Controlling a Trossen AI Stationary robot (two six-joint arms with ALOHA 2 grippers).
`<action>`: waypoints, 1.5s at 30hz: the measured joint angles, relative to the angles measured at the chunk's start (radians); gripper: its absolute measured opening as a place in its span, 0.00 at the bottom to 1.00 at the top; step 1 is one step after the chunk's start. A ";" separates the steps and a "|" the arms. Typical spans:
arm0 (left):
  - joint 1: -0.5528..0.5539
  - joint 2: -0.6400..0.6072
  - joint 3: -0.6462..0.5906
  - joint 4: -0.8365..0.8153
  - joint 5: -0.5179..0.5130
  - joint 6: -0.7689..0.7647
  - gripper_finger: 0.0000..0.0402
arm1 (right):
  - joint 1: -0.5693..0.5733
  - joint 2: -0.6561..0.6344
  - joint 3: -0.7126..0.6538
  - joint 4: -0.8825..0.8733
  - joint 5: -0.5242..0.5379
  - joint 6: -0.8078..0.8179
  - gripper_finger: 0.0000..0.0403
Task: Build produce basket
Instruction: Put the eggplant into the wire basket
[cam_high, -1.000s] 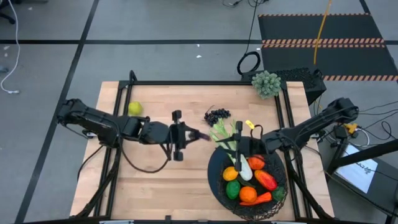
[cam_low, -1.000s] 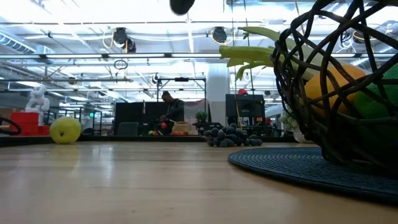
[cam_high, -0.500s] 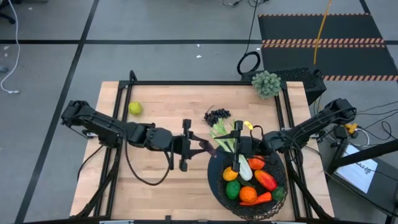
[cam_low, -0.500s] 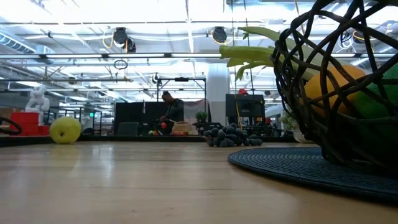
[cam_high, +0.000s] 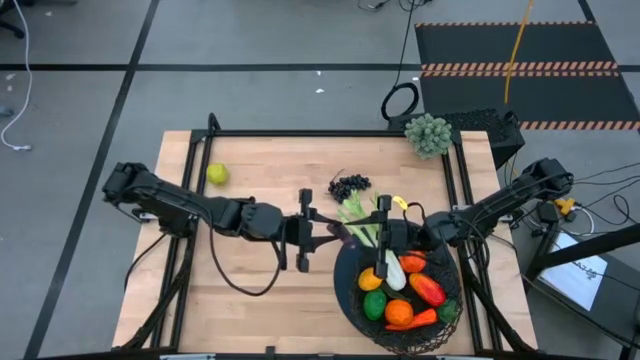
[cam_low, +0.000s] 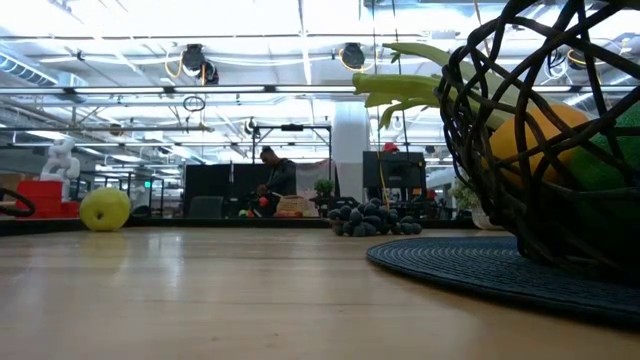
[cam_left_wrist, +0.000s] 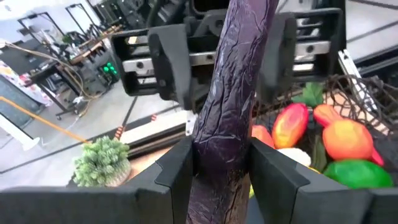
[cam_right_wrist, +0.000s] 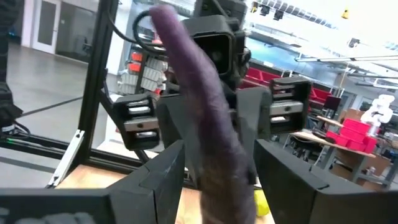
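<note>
- The left claw (cam_high: 335, 232) was in the middle of the counter (cam_high: 250, 300), just beside the basket's rim. Its two fingers (cam_left_wrist: 177, 168) were pressed tight on the purple eggplant (cam_left_wrist: 233, 106) and held it up in the air.
- The right claw (cam_high: 378, 222) was over the far edge of the basket (cam_high: 350, 295), facing the left claw. Its fingers (cam_right_wrist: 163, 171) stood on each side of the eggplant's other end. They looked a little apart from it, and I could not tell if they touched it.
- The eggplant was long and wrinkly. It hung between the two claws, just at the basket's rim, and did not lie on the counter.
- The basket was a big round black wire bowl at the right front of the counter. In it lay an orange (cam_high: 399, 312), a lime (cam_high: 374, 304), a lemon (cam_high: 370, 280), a red-orange mango (cam_high: 427, 289), a carrot (cam_high: 415, 321) and a celery stalk (cam_high: 372, 243) with its leafy end poking over the rim.
- The dark grapes (cam_high: 348, 186) sat on the counter behind the basket, apart from it.
- A yellow-green fruit (cam_high: 217, 174) lay far off at the back left of the counter.
- A grey-green bumpy clump (cam_high: 428, 134) sat at the back right corner.
</note>
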 joint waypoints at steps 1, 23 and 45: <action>0.003 0.004 0.000 0.003 0.000 0.000 0.35 | 0.000 0.000 0.000 0.001 -0.002 0.000 0.47; 0.012 0.025 0.000 0.054 0.025 -0.027 0.35 | -0.001 -0.001 0.000 -0.001 -0.047 0.032 0.27; -0.068 -0.029 -0.001 0.019 -0.210 -0.002 0.86 | 0.020 -0.065 0.000 -0.099 -0.053 0.170 0.24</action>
